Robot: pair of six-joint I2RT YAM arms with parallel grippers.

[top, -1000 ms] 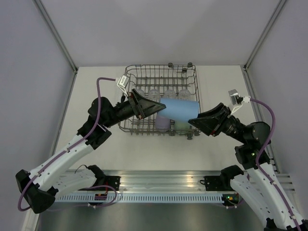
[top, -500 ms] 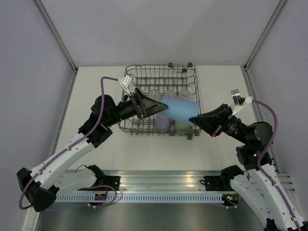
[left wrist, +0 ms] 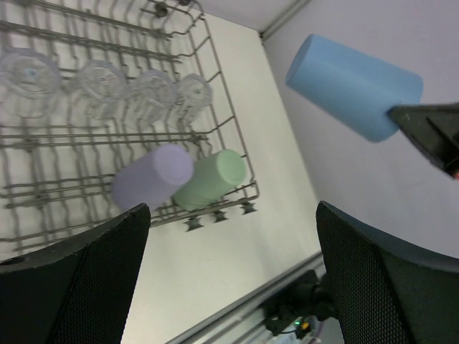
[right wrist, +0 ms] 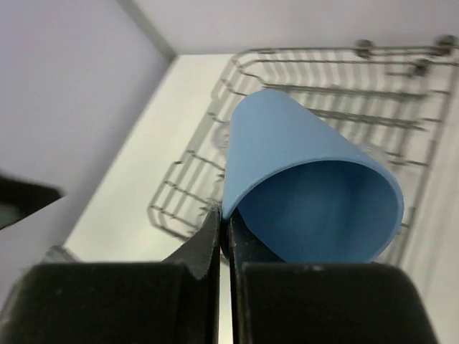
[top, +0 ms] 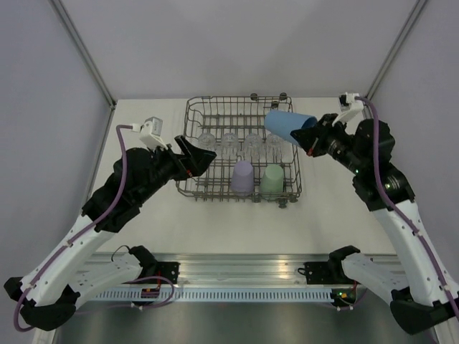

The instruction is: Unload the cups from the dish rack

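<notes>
My right gripper [top: 311, 136] [right wrist: 224, 218] is shut on the rim of the blue cup [top: 289, 125] [right wrist: 308, 179] [left wrist: 353, 87], which hangs tilted on its side above the dish rack's [top: 192, 136] [left wrist: 244, 188] [right wrist: 183, 222] right edge. One finger is inside the cup, one outside. My left gripper [top: 202, 156] [left wrist: 233, 276] is open and empty beside the rack's left wall. In the rack stand a lavender cup [top: 242, 176] [left wrist: 152, 176] and a light green cup [top: 271, 178] [left wrist: 209, 179] at the front, both upside down. Several clear cups [top: 240, 142] [left wrist: 100, 80] sit in a row behind them.
The rack stands on a white table [top: 143, 208] walled at the back and both sides. An aluminium rail [top: 237, 272] with the arm bases runs along the near edge.
My left gripper let go of the blue cup, opened and pulled back left above the rack. My right gripper closed on the cup's rim and moved it toward the back.
</notes>
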